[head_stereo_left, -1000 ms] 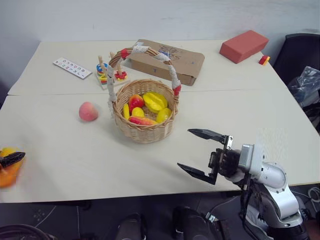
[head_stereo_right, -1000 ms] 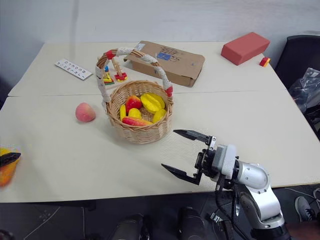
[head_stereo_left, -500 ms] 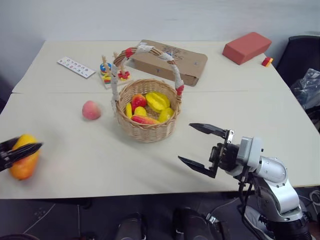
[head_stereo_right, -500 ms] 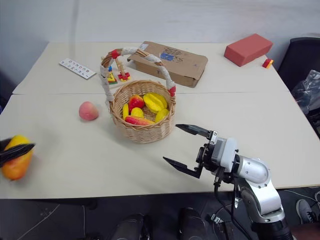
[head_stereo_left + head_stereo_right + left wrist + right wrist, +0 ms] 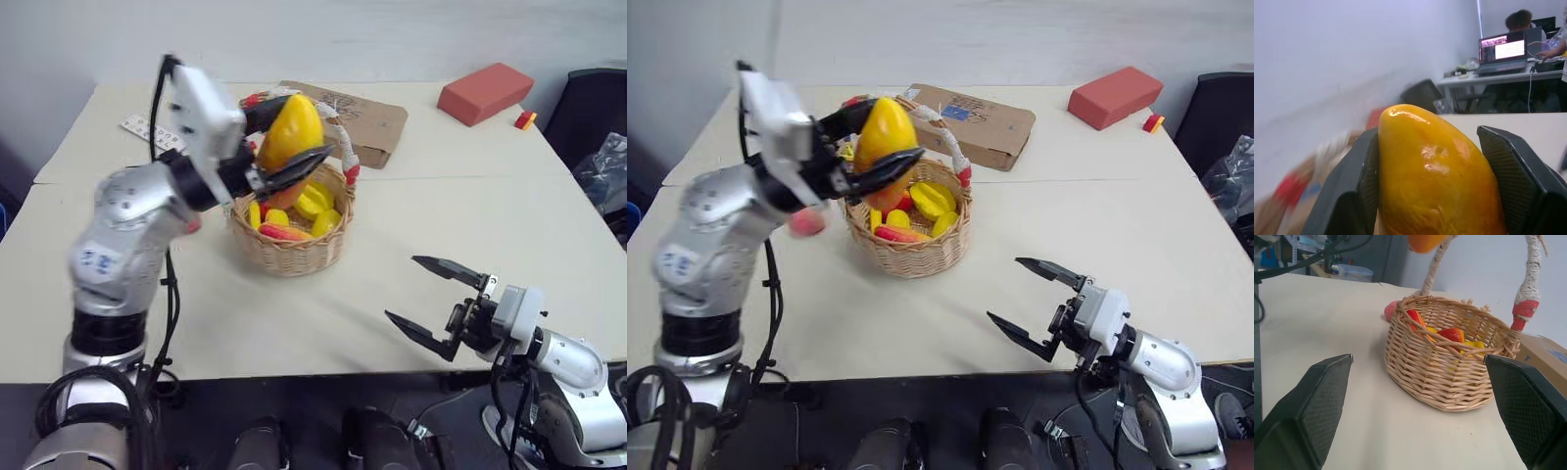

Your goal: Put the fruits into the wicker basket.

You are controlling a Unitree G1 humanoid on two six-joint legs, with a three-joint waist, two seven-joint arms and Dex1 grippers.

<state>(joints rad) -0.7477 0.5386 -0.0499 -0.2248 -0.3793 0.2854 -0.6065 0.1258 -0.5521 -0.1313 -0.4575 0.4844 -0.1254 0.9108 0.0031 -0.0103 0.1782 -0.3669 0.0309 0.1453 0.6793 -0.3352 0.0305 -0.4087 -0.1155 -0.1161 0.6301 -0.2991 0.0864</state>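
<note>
while the left gripper [image 5: 292, 147] hung above the wicker basket [image 5: 290, 247], its jaws were clamped on the mango [image 5: 287, 133], one black finger on each side of the fruit. from the left wrist camera the orange-yellow mango [image 5: 1437, 176] sat snug between the two pads, with a person at a laptop [image 5: 1502, 49] far off at a desk behind it. the mango was up in the air over the near-left part of the basket's rim, level with the arched handle [image 5: 338, 137] in white cloth and red bands, and just beside it. inside the basket lay several yellow and red pieces of fruit.

the peach [image 5: 806, 221] sat on the counter [image 5: 411, 225] to the left of the basket, mostly hidden behind the left arm, a pink edge of it peeking out. from the right wrist camera that peach [image 5: 1391, 311] showed just behind the basket's wall, close to it; whether it touched i could not tell.

the right gripper [image 5: 434, 300] hovered low over the near right part of the counter, well apart from the basket, its jaws spread wide with nothing between them, pointed toward the basket.

farther back on the counter lay a flat cardboard box [image 5: 377, 119] just behind the basket, a red block [image 5: 481, 92] toward the far right corner, and a white card [image 5: 144, 129] with small marks on the far left.
</note>
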